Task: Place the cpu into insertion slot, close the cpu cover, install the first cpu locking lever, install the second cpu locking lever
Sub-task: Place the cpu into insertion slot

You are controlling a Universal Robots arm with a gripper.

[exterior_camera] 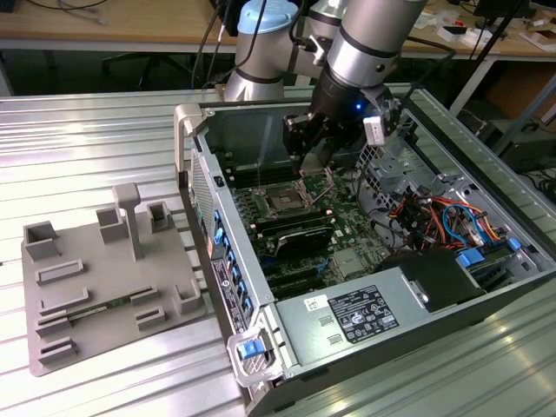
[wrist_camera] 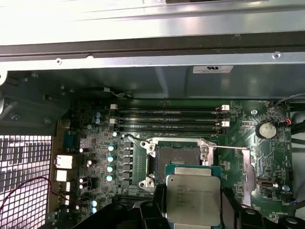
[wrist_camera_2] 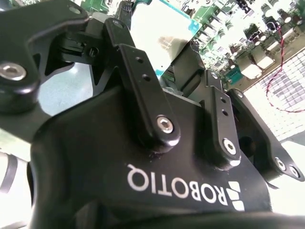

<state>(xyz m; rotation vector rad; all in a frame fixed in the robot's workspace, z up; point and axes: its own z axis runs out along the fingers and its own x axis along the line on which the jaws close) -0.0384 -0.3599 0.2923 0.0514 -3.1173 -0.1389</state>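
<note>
The cpu [wrist_camera: 193,199] is clamped between the pincer's fingers [wrist_camera: 159,202] (one on each side edge). Its silvery top lies flat toward the first wrist view, and it is roughly square, so we read no long axis. It hangs just over the insertion slot [wrist_camera: 177,153], overlapping one rim. In the exterior view the pincer [exterior_camera: 314,159] points down into the open computer case [exterior_camera: 208,174], with the arm [exterior_camera: 365,43] leaning in from the far side.

Exterior view high, looking down into the open case [exterior_camera: 248,130], both wrist views near the motherboard [wrist_camera: 238,136], sharing the cpu [wrist_camera: 193,198]
</note>
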